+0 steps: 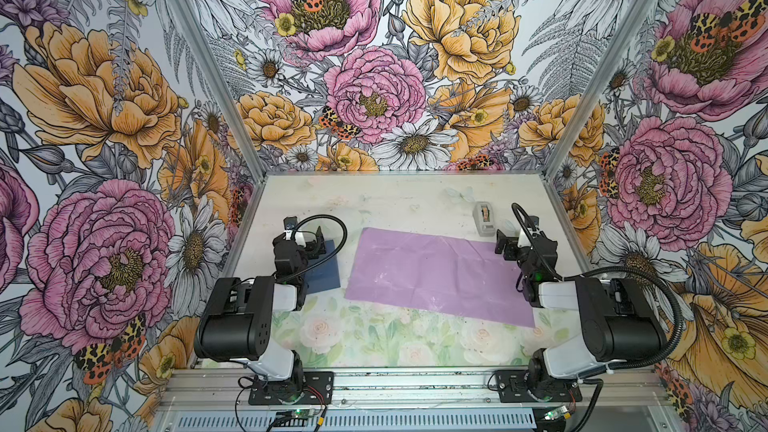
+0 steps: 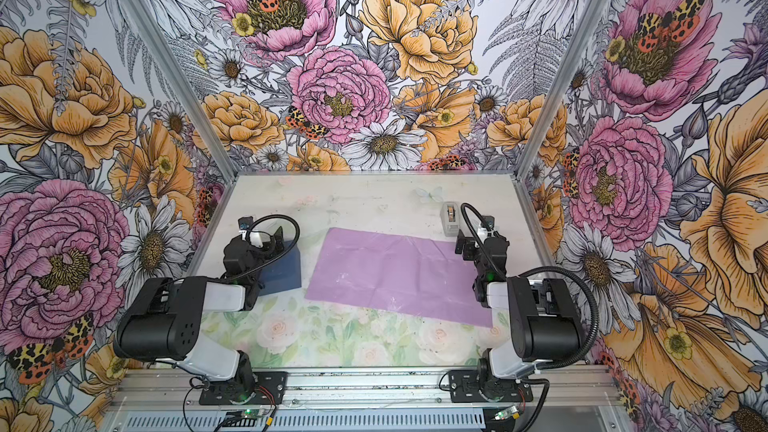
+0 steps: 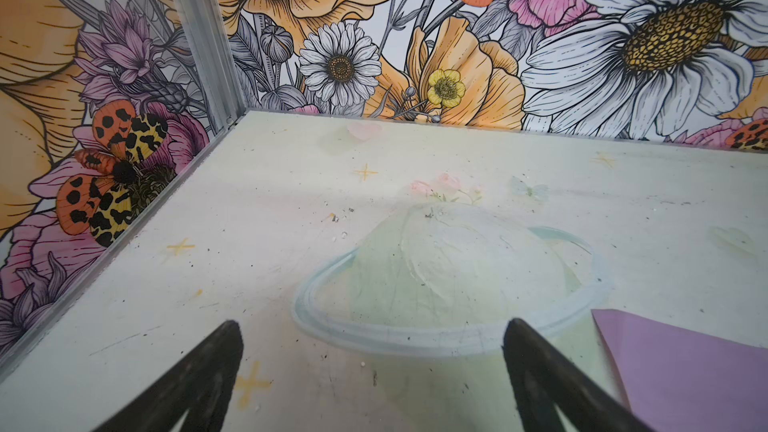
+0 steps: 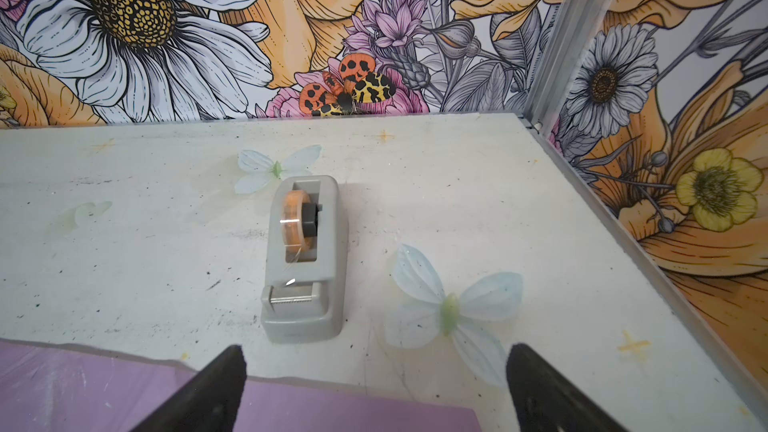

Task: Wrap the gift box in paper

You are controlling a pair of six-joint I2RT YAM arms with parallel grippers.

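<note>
Left of the paper (image 1: 440,272), take gift box (image 1: 328,270) across opposite sides; seems rigid, light. Fingers apart on left gripper (image 3: 372,330), right gripper (image 4: 376,353).

No readable text, label, brand or number anywhere — walls, counter (image 1: 399,197), tape dispenser (image 4: 304,259) all unmarked, only printed flowers, butterflies.

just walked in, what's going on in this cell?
Nothing is held yet. Both pincers are open: the left pincer hangs by the navy gift box, and the right pincer is at the paper's far right corner, facing the tape dispenser. The paper lies flat, lilac side up, with the gift box beside it on the left, not on it. Wrapping has not started.
</note>
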